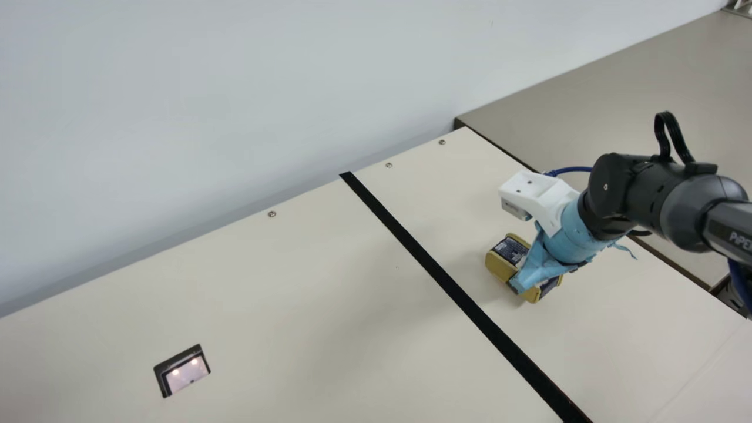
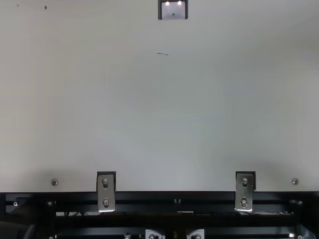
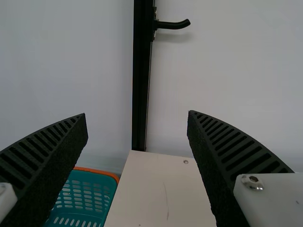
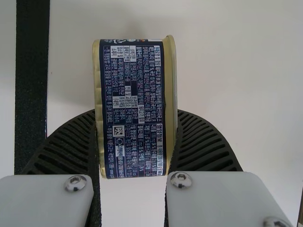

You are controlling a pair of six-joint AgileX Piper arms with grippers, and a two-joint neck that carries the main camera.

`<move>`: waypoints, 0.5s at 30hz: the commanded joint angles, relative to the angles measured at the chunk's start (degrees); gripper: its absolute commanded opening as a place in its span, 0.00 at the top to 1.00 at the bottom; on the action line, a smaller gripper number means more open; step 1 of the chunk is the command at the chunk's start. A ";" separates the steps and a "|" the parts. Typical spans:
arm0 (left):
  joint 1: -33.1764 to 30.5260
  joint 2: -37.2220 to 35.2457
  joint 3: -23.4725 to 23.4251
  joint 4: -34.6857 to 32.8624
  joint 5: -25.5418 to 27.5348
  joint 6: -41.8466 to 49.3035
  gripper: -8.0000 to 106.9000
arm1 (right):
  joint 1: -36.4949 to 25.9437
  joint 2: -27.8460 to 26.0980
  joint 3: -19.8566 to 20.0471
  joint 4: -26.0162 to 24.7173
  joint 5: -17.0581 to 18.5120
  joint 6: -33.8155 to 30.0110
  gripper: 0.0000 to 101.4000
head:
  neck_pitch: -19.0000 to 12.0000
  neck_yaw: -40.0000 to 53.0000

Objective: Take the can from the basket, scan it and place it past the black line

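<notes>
In the main view my right gripper (image 1: 520, 282) is at the can (image 1: 510, 251), which lies on its side on the cream table, right of the black line (image 1: 435, 270). The right wrist view shows the can (image 4: 135, 109), gold-rimmed with a dark printed label, between the two ribbed fingers of my right gripper (image 4: 135, 146), both against its sides. The black line (image 4: 32, 85) runs beside it, apart from the can. My left gripper (image 3: 137, 142) stands open with nothing between its fingers in the left wrist view, where the teal basket (image 3: 97, 176) with an orange rim appears farther off.
A scanner window (image 1: 187, 373) is set into the table (image 1: 282, 329) at the main view's lower left, and the top view shows this window (image 2: 173, 10) too. Beyond the table's right edge lies a grey-brown surface (image 1: 617, 100). A wall stands behind the table.
</notes>
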 commanded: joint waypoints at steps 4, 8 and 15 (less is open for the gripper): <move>0.00 0.00 0.00 0.00 0.00 0.00 0.15 | 0.25 0.73 -0.30 -0.27 -0.54 0.21 1.00 | -2.13 -1.42; 0.00 0.00 0.00 0.00 0.00 0.00 0.15 | 0.32 1.04 -0.40 -0.47 -0.92 0.33 0.00 | -2.13 -1.42; 0.00 0.00 0.00 0.00 0.00 0.00 0.15 | 0.32 0.97 -0.57 -0.47 -2.00 0.33 0.00 | -2.13 -1.42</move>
